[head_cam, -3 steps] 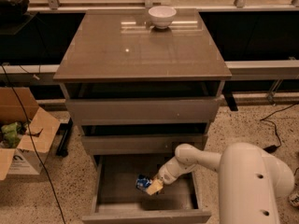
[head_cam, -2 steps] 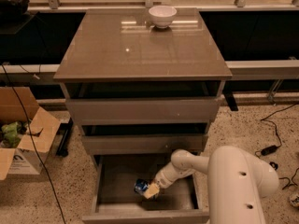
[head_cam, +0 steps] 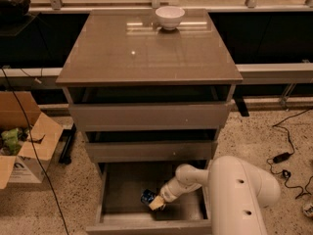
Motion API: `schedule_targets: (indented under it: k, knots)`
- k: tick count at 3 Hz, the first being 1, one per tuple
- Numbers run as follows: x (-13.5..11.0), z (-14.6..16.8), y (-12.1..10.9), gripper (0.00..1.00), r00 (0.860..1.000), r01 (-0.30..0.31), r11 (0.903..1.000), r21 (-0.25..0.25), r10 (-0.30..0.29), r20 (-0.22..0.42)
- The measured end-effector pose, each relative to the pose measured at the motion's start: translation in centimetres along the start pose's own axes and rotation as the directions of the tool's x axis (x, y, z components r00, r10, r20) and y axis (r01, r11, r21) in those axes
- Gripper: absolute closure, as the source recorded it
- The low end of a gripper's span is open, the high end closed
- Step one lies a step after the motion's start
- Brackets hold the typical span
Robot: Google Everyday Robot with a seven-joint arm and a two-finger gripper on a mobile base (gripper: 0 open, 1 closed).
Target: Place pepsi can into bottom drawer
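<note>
At this moment the end effector (head_cam: 155,202) sat low inside the open bottom drawer (head_cam: 122,187), and it was opening to release the pepsi can (head_cam: 147,197), which was seated at its tip on the side away from the arm (head_cam: 191,176). The can was therefore within the drawer's outline, close to the drawer floor beneath the end effector; contact between can and floor could not be confirmed. The arm entered from the right of the end effector and sloped down over the drawer's side wall. That approach is judged necessary, because the two upper drawers (head_cam: 149,116) overhung the rear of the tray directly behind and above the end effector, leaving only the pulled-out forward part open from above. The drawer front lay just on the near side of the end effector, and bare drawer floor extended to its left and behind it, so room for a set-down existed on both sides. The can's long axis appeared slanted rather than upright, running roughly across the line of the wrist; which end pointed upward could not be told. You should treat the placement as nearly complete, with release already under way. A slanted can may roll once freed. The white bowl (head_cam: 169,17) stood on the table (head_cam: 146,58), well above and far behind the end effector, clear of the work.
</note>
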State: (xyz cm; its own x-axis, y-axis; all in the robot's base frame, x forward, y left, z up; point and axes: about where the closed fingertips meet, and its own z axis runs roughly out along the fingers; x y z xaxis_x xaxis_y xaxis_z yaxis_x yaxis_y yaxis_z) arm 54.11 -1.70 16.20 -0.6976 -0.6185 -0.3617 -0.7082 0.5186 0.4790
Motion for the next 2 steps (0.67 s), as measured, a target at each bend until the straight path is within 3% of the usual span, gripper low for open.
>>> schedule_targets:
  k: [1, 2]
  knots:
    - [-0.03, 0.03, -0.03, 0.11, 1.000, -0.002, 1.0000, 0.001, 0.002, 0.001]
    - [-0.03, 0.03, -0.03, 0.00, 1.000, -0.002, 1.0000, 0.001, 0.002, 0.001]
